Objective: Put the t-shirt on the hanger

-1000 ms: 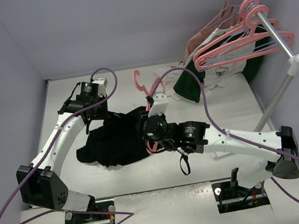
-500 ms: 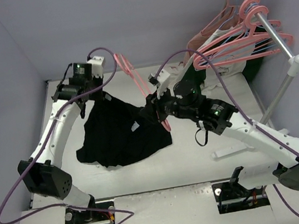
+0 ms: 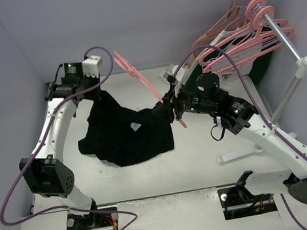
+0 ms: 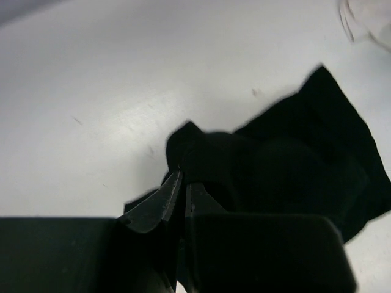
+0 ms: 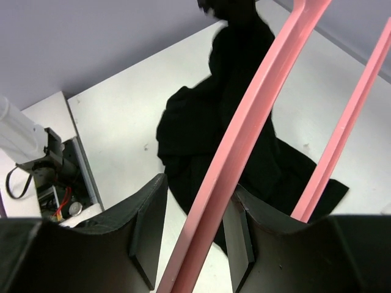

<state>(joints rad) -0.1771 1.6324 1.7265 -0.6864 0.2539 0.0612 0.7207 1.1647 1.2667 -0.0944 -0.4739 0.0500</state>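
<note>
Both arms are built of white, tube-like links joined by black, drum-shaped joints. The left arm [image 3: 58, 132] has a small green light [image 3: 67, 66] on the black joint by its wrist, at about 11 o'clock in the overhead view. Beside the light sits a white camera block [image 3: 92, 62]. The right arm [image 3: 272, 139] has black wrist motors near the centre. A purple cable [image 3: 99, 48] loops along each arm. Black base plates [image 3: 92, 223] lie at 7 and 5 o'clock. The left gripper [image 4: 180, 183] and right gripper [image 5: 197, 195] have dark, flat, tapered fingers.
</note>
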